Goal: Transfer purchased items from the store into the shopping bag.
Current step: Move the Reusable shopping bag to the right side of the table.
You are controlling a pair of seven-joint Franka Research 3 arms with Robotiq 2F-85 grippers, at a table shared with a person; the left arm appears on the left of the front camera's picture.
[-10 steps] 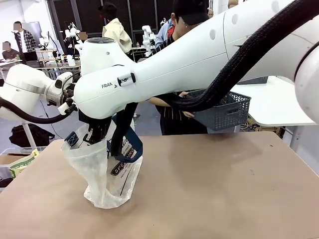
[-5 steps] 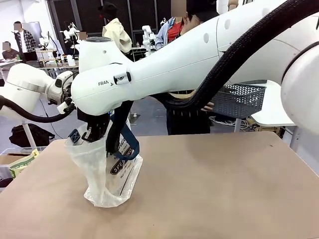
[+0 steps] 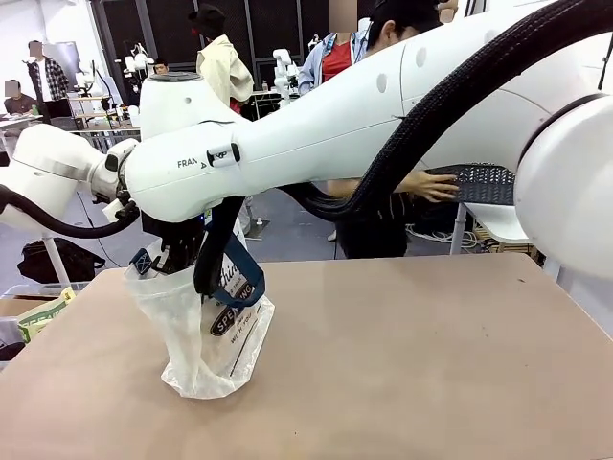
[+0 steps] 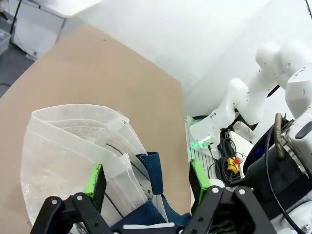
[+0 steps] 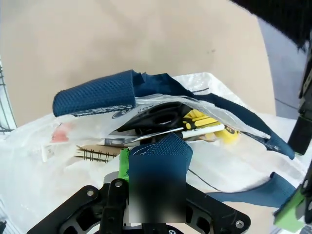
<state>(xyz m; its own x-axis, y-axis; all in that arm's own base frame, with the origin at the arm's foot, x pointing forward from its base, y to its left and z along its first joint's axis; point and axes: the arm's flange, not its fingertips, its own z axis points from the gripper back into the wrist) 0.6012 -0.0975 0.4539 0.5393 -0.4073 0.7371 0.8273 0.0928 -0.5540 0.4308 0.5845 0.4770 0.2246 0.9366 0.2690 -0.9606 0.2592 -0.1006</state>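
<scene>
The translucent whitish crinkly plastic shopping bag (image 3: 206, 335) with dark navy strap handles stands on the bare brown table (image 3: 412, 364), and both arms work at its mouth. The right gripper (image 5: 146, 192), just above the bag's rim, is clamped on one navy strap handle (image 5: 158, 158), the webbing pinched between its green pads. The left gripper (image 4: 146, 183), also at the bag's top edge, stands wide; a fold of the plastic wall and the other navy strap (image 4: 153, 173) lie between its pads, but I cannot tell whether either pad presses on them.

Inside the bag lie the purchased items (image 5: 192, 127): a slim black-and-white stick, a yellow-and-black piece and something spiral-bound. Well beyond the bag, off the table's far side, the dark grey lattice-sided basket (image 3: 479, 182) rests under the person's hand (image 3: 428, 184).

The step in hand looks like letting go of the bag with the left gripper while the right keeps its strap. To do it well, the right gripper should hold its strap straight up without tugging sideways, which could tip the light bag. The left should grip strap rather than thin film, which tears or slips.
</scene>
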